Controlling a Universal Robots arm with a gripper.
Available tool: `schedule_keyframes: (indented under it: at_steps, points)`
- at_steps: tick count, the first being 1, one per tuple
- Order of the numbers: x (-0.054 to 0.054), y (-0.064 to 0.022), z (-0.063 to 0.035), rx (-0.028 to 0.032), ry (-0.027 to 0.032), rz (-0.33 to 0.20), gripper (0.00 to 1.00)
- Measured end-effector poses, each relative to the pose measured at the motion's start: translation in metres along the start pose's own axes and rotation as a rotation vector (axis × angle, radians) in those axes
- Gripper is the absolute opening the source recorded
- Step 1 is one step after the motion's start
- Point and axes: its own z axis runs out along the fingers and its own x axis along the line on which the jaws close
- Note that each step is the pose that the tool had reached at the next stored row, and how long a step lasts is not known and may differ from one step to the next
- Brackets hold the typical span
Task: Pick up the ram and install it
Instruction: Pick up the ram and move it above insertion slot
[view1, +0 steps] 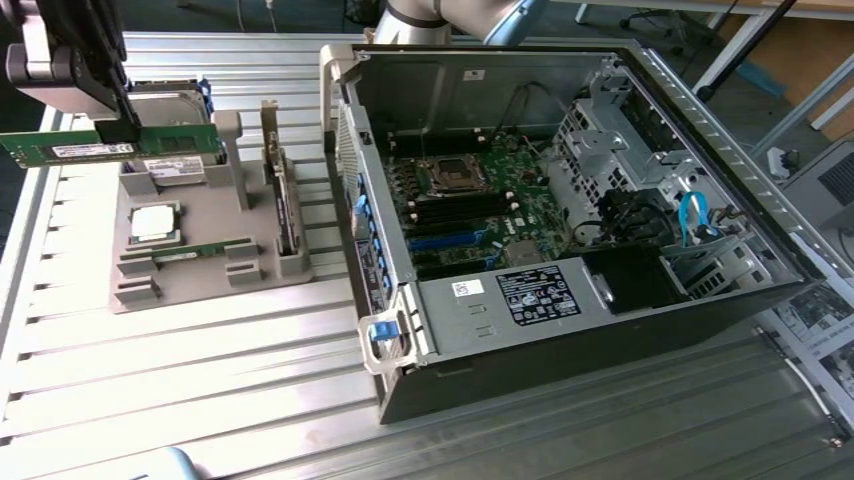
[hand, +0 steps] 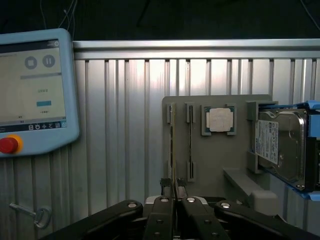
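ram (view1: 54, 150) in tool (view1: 118, 132), over grey tray (view1: 200, 222)

1. In your exterior view, hard light bleaches the ribbed table (view1: 54, 340) beside the grey tray (view1: 200, 280).
2. The gripper (view1: 120, 138) clamping the ram (view1: 180, 140) reads as a dark silhouette.
3. The computer case (view1: 561, 360) is shaded inside.
4. Your wrist view is dimmer; the table's slats glare there, and the pendant screen (hand: 35, 85) glows pale.

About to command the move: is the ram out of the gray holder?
Out. The gripper is shut on the ram, holding it level above the gray holder, clear of its slots.
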Motion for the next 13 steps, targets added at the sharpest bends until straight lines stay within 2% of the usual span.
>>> schedule_keyframes:
  at_steps: [7, 13]
  points:
    - [0.0000, -0.0010, -0.0001, -0.0001, 0.0001, 0.000, 0.12]
    - [0.0001, -0.0070, 0.0001, 0.0001, 0.0000, 0.000, 0.12]
